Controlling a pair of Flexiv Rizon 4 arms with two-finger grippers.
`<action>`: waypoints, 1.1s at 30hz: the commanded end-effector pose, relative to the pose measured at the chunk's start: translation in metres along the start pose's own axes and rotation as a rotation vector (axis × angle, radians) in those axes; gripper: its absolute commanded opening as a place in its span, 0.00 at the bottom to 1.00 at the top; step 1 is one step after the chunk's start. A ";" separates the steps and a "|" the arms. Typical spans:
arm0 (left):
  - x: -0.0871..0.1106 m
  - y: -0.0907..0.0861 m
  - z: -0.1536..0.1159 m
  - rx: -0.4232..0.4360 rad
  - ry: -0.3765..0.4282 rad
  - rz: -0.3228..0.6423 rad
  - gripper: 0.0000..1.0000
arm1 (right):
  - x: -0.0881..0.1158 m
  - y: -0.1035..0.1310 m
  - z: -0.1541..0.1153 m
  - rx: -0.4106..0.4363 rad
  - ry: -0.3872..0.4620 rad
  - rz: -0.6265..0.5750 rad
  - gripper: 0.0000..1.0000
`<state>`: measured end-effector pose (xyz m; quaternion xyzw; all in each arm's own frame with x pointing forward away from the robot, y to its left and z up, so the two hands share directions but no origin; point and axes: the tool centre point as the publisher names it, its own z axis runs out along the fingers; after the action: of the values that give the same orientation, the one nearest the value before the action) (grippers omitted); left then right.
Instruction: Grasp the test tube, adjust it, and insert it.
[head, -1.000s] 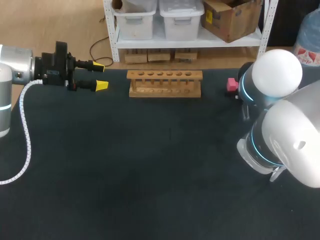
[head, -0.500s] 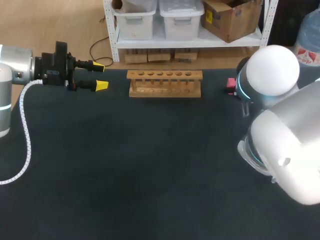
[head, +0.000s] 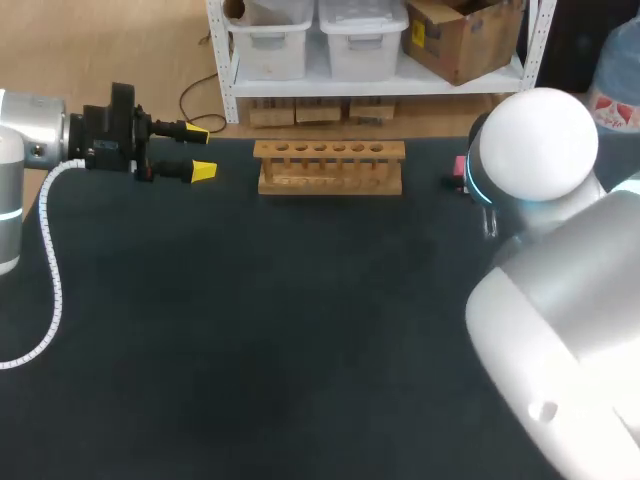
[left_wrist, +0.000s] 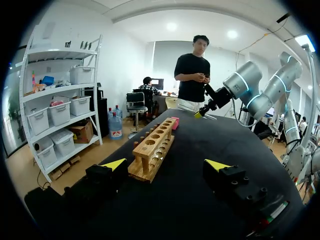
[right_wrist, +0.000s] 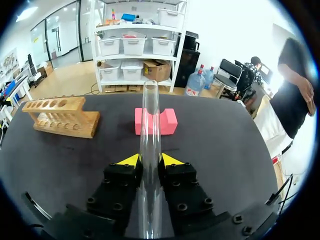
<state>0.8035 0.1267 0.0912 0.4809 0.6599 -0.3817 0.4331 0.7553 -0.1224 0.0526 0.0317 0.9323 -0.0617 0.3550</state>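
Nearest us, our right gripper (right_wrist: 150, 161) is clamped on the test tube (right_wrist: 149, 110), a clear, smooth glass cylinder that lies along the fingers and juts ahead of the yellow tips above the dark matte table (right_wrist: 225, 140); we judge the grasp done and the adjusting in hand. Beyond it sit a squarish pink block (right_wrist: 170, 121) and, farther off, the wooden rack (right_wrist: 62, 117) with its row of round holes. The next move, we judge, calls for tilting the tube upright over one hole, while our left gripper (head: 200, 150), fingers spread and holding nothing, hangs near the rack's far end.

place: robot lab | signs: wooden tube rack (head: 330, 167), dark table (head: 300, 320)
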 end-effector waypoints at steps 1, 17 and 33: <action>0.001 0.000 0.000 -0.001 -0.002 0.002 1.00 | 0.006 0.005 -0.037 0.000 -0.003 -0.007 0.00; 0.001 0.000 0.000 -0.001 -0.002 0.002 1.00 | 0.008 0.057 -0.064 -0.056 -0.021 -0.061 0.00; 0.001 0.000 0.000 -0.001 -0.002 0.002 1.00 | -0.025 0.135 -0.026 -0.112 -0.009 -0.078 0.00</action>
<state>0.8035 0.1267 0.0912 0.4809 0.6600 -0.3817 0.4331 0.7529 0.0085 0.0838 -0.0246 0.9294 -0.0255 0.3673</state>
